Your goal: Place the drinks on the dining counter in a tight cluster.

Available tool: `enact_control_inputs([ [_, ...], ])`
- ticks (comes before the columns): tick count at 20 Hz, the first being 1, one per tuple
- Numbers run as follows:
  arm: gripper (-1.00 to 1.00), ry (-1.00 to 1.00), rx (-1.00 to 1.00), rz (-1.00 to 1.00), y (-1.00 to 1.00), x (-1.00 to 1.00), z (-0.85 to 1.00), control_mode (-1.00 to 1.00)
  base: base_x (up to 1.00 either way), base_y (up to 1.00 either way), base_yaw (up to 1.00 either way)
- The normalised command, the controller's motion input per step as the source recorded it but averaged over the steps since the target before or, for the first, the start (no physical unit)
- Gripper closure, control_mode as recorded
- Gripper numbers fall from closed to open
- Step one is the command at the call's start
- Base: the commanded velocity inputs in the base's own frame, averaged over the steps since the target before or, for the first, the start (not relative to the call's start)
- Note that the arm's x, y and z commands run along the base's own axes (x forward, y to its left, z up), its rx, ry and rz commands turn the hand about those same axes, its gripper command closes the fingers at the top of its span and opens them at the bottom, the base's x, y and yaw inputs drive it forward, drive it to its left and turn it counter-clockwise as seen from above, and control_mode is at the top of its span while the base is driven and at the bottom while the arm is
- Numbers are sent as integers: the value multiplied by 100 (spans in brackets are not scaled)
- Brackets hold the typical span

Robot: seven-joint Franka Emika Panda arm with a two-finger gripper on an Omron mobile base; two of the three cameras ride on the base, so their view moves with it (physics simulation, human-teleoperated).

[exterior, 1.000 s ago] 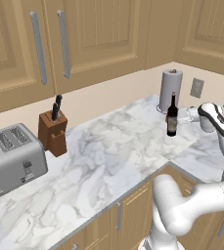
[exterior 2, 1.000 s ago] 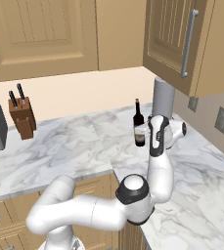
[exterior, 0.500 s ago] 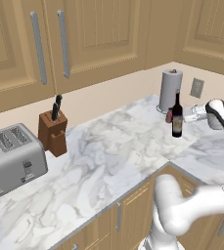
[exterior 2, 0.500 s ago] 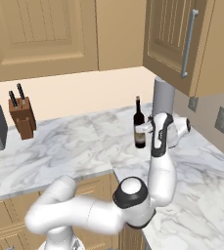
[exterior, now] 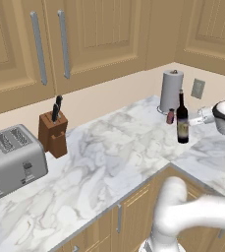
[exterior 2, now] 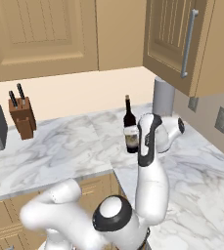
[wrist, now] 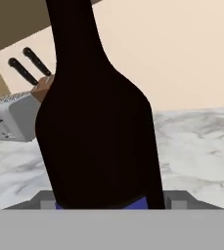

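Blocking the hand view: wine bottle (wrist: 96,127).

I am in a rendered home kitchen: tan wood wall cabinets with steel bar handles (exterior: 65,43), a white-grey veined marble tabletop (exterior: 109,162), a silver toaster (exterior: 11,158), a brown wooden knife block (exterior: 53,134) and a paper towel roll (exterior: 171,91).

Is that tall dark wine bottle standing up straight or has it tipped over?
Upright. The wine bottle stands with its neck pointing straight up in both base views, base at the marble counter. Whether it rests there or is lifted slightly, I cannot tell.
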Motion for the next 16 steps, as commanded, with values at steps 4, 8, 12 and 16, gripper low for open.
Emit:
enact_control_inputs([
  [4,100,-10,-10,-39,85,-92,27,-100,0,0,0],
  [8,100,-7,-6,-42,52,-49,76,-100,0,0,0],
  [12,100,-1,-7,-30,46,-31,94,-100,0,0,0],
  [16,100,0,-1,-3,14,-21,24,-100,0,0,0],
])
